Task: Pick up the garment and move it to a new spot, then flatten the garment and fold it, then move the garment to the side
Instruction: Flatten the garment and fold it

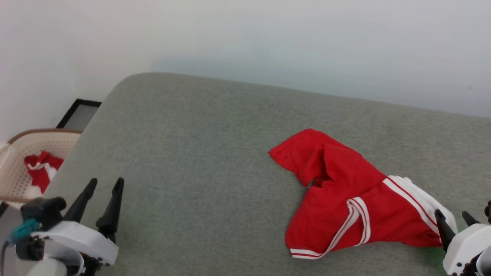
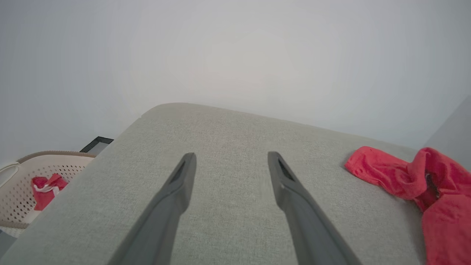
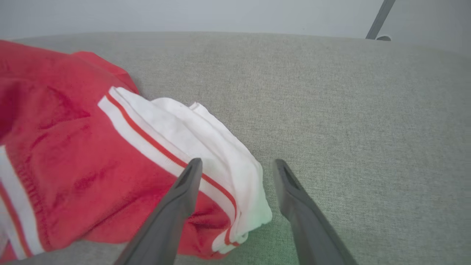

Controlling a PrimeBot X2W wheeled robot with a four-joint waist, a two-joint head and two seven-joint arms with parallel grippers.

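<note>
The garment (image 1: 345, 199) lay crumpled on the right half of the grey fabric surface (image 1: 184, 153). Its red body was bunched into a ridge, with one white sleeve end spilling toward the near right corner. And there was the right gripper (image 1: 452, 220), right at that sleeve end! In the right wrist view its two dark fingers stood well apart. One finger (image 3: 173, 213) crossed over the red-and-white stripe, and the other was over bare grey fabric just beside the white cuff. Nothing was pinched between them: jaws open, garment lying loose. Over on the other side, the left gripper (image 1: 106, 184) hovered at the near left edge of the surface, well apart from the garment. Its fingers were spread wide too and held nothing. Beyond that edge, low down, sat a cream perforated basket (image 1: 15, 165) with another red-and-white cloth (image 1: 40, 168) inside. A pale wall (image 1: 268, 38) rose behind.
</note>
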